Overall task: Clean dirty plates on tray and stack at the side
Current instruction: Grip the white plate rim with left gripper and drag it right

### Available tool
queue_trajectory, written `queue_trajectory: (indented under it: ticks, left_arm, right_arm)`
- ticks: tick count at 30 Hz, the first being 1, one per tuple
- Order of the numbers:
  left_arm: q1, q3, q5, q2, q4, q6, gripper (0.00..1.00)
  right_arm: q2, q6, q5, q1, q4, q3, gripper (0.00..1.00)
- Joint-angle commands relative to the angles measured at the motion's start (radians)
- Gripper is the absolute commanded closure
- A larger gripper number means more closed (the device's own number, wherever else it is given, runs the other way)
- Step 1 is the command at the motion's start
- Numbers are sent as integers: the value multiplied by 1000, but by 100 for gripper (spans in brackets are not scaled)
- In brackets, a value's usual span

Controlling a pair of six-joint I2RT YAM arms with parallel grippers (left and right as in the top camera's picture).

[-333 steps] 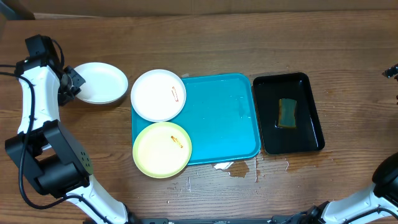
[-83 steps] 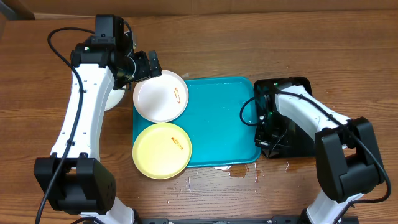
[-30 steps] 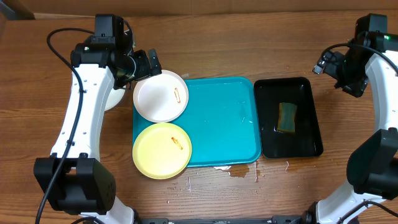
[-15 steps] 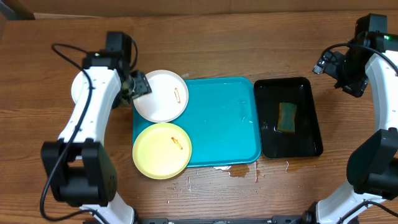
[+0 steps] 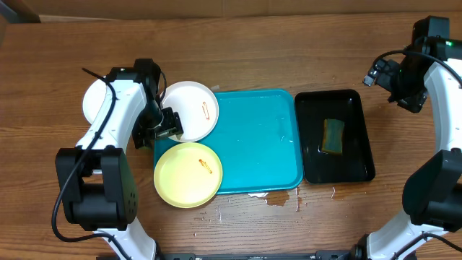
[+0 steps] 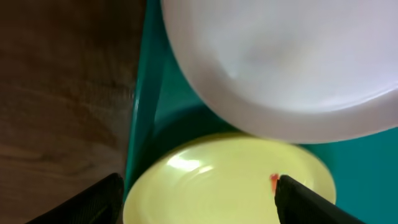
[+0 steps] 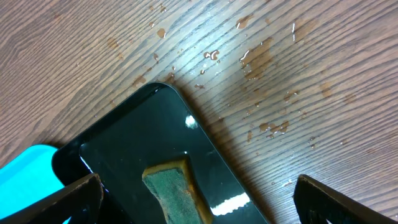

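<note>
My left tool (image 5: pixel 166 124) hung spread and empty at the left rim of the large turquoise rectangular plastic tray (image 5: pixel 260 144). There the smeared round white plate (image 5: pixel 189 110) met the pale yellow-green round plate (image 5: pixel 188 173), both on the tray's left side. My right tool (image 5: pixel 377 74), spread and empty too, hovered over the wooden counter (image 5: pixel 289 50) beyond the narrow black tray (image 5: pixel 361 162). I judged I was taking hold of a dirty plate; the next move called for pinching one rim squarely and bringing the green sponge (image 5: pixel 333 135) across.
</note>
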Motion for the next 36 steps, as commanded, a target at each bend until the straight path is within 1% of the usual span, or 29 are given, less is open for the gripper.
queue_trajectory:
  ticks: [1, 2, 4, 7, 11, 14, 16, 19, 21, 24, 27, 28, 32, 36]
  left_arm:
    - [13, -5, -6, -10, 114, 0, 22]
    - [13, -5, -18, -9, 176, 1, 24]
    - [11, -8, -51, -6, 261, 4, 32]
    - [4, -18, -96, 0, 319, 4, 38]
    - [5, -71, -122, 6, 343, 3, 38]
    - [6, -119, -173, 10, 378, 3, 37]
    - [5, -150, -175, 10, 412, 4, 37]
    - [3, -184, -163, 11, 467, 3, 42]
    - [1, -191, -132, 11, 495, 4, 47]
    - [0, -190, -68, 11, 522, 4, 58]
    - [-3, -190, 3, 11, 539, 4, 71]
    - [-3, -190, 36, 11, 545, 4, 73]
    - [-16, -191, 125, 11, 563, 3, 74]
    - [-56, -191, 159, 11, 564, 4, 73]
  right_arm:
    - [-8, 0, 5, -2, 5, 23, 0]
    - [-8, 0, 5, -2, 5, 23, 0]
    - [-8, 0, 5, -2, 5, 23, 0]
    - [-8, 0, 5, -2, 5, 23, 0]
    - [-8, 0, 5, -2, 5, 23, 0]
    - [-8, 0, 5, -2, 5, 23, 0]
    - [-8, 0, 5, -2, 5, 23, 0]
    - [-8, 0, 5, -2, 5, 23, 0]
    - [-8, 0, 5, -2, 5, 23, 0]
    - [-8, 0, 5, -2, 5, 23, 0]
    - [-8, 0, 5, -2, 5, 23, 0]
    - [-8, 0, 5, -2, 5, 23, 0]
    - [-8, 0, 5, -2, 5, 23, 0]
    - [-8, 0, 5, -2, 5, 23, 0]
